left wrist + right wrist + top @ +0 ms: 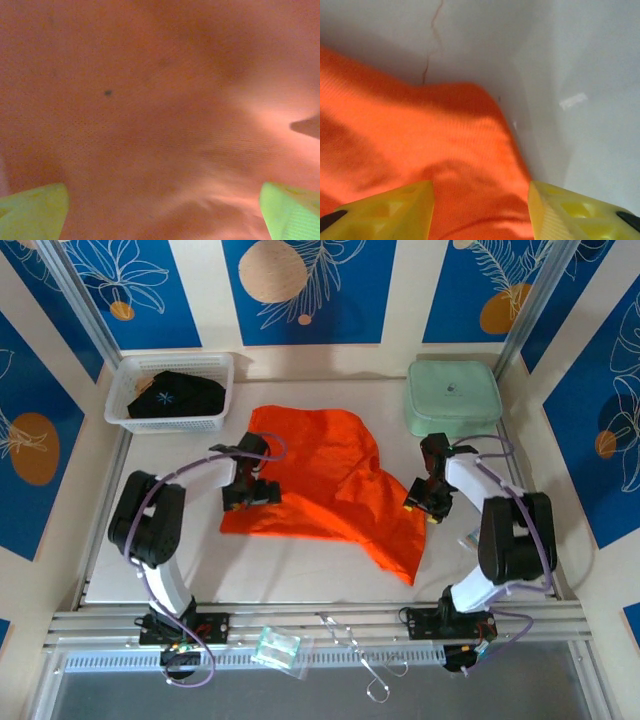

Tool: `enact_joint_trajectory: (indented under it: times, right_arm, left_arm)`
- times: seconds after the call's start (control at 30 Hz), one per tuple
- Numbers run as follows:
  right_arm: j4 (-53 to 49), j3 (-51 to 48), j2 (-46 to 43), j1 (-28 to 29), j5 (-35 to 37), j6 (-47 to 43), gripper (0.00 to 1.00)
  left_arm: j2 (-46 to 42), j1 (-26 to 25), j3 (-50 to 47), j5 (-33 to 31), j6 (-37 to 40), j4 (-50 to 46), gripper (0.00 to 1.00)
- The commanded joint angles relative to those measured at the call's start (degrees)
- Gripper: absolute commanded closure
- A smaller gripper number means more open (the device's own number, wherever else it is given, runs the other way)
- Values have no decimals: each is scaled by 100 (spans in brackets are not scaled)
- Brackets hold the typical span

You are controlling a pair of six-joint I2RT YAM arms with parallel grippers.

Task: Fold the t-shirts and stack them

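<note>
Two claws hang low over the orange shirt (pixel 320 465), one at each side. The shirt lies in the middle of the table (pixel 300 575). It is spread out but messy, with a long flap running toward the near right corner. No neat fold shows in it yet.

The left claw (pixel 250 495) is over the shirt's left edge. Its fingers (pixel 30 212) stand wide apart with orange cloth under them, and they pinch nothing. The right claw (pixel 425 503) is at the shirt's right edge, where the cloth meets bare table. Its yellow fingers (pixel 385 210) are apart too, and the cloth lies loose between them, not squeezed.

A black shirt (pixel 175 395) sits bunched up in the white basket (pixel 165 424) at the far left corner, well apart from the orange one.

I think the job is near its start: the orange shirt is being laid out for its first fold, and nothing is stacked. Next, I guess each claw has to go down, shut on an edge of the cloth, and carry it across together with the other. The cloth is soft and floppy, so a poor pinch could slip or drag the whole shirt along. The long flap needs tidying first, or the fold will come out crooked. The black shirt must come out of the basket later.
</note>
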Motion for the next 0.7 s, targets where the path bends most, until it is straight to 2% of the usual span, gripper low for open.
enact_joint_trajectory:
  times: [0.0, 0.07, 0.1, 0.17, 0.2, 0.3, 0.47, 0.57, 0.67]
  right_arm:
    - [299, 168, 434, -73, -24, -243, 45]
    - [413, 197, 693, -75, -97, -239, 51]
    - [439, 211, 778, -75, -115, -234, 60]
    - [463, 226, 884, -91, -79, -205, 84]
    - [467, 223, 888, -110, -50, -188, 90]
    - [447, 226, 801, -201, 98, -162, 100]
    - [327, 405, 671, -282, 117, -289, 98]
    - [232, 484, 582, -212, 22, -376, 76]
    - [85, 631, 290, -40, -52, -502, 58]
  left_arm:
    - [208, 24, -247, -150, -236, 358, 4]
    - [226, 24, -419, -134, -291, 371, 5]
    - [190, 23, -517, -122, -311, 375, 6]
    - [-1, 23, -775, -86, -340, 373, 7]
    - [-110, 24, -881, -89, -352, 347, 7]
    - [-530, 23, -1217, -158, -395, 205, 7]
    - [-1069, -6, -1562, 60, -550, 137, 8]
    - [-1306, -159, -1453, 157, -638, -33, 7]
    - [-1597, -330, -1104, 119, -648, -312, 2]
